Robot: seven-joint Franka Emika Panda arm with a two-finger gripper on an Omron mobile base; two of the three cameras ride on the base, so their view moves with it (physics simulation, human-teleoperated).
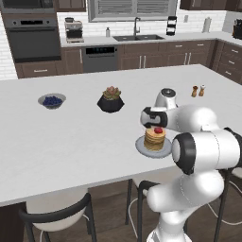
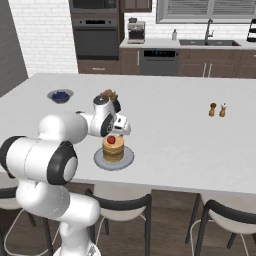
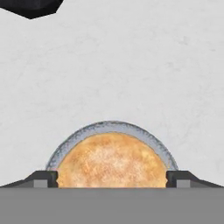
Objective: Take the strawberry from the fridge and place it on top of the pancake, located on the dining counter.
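The strawberry (image 1: 158, 130) (image 2: 111, 140), small and bright red, rests on top of the pancake (image 1: 155, 140) (image 2: 113, 150). The pancake is a golden stack on a grey plate (image 1: 142, 148) (image 2: 128, 159) near the front edge of the white dining counter (image 1: 71, 151) (image 2: 175, 140). My gripper (image 1: 156, 125) (image 2: 115, 134) hangs just above the stack and is open, holding nothing. In the hand view the pancake (image 3: 111, 159) and the plate rim (image 3: 109, 125) lie between the widely parted fingertips of the gripper (image 3: 111, 179). The fridge is out of view.
A bowl of blueberries (image 1: 52, 100) (image 2: 60, 96) and a succulent in a black pot (image 1: 111, 100) (image 2: 111, 95) stand farther back on the counter. Salt and pepper shakers (image 1: 198, 90) (image 2: 217, 109) sit to the right. Dark stools (image 1: 56, 212) (image 2: 120, 205) line the near edge.
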